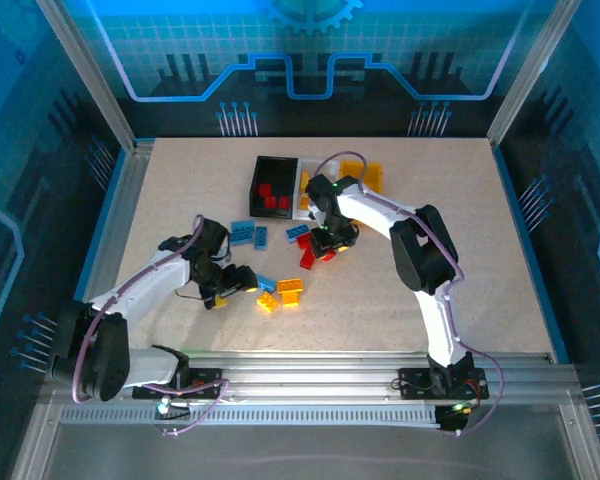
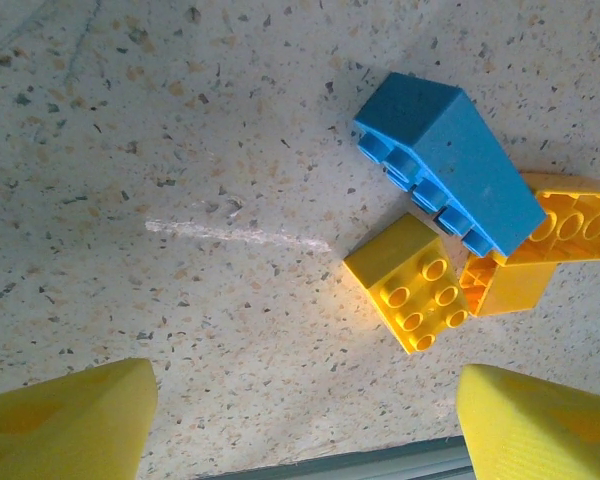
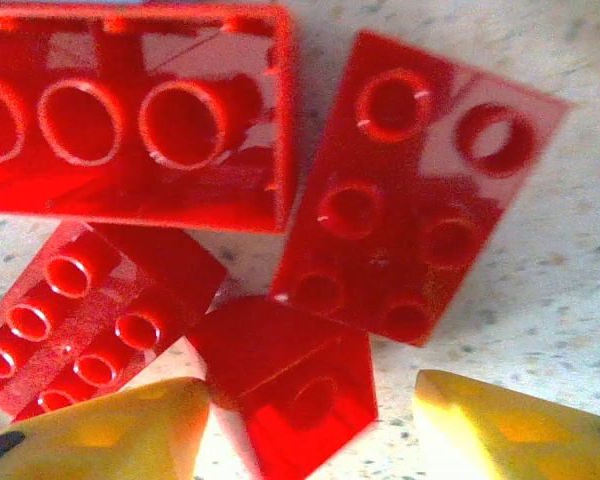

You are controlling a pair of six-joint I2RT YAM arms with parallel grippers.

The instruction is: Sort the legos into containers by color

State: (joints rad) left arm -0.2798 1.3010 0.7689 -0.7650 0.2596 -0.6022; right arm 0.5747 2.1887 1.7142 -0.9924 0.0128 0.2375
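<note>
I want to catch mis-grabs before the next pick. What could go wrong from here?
1. The right gripper straddles a small red brick that lies close beside a studded red brick. Closing may nudge or catch that neighbour too.
2. Below the open left gripper, the yellow brick touches a blue brick and an orange brick. A grab there could drag the wrong colour along.

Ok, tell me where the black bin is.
Top view: the black bin sits at the table's far centre, immediately left of the white bin, red bricks inside.
</note>
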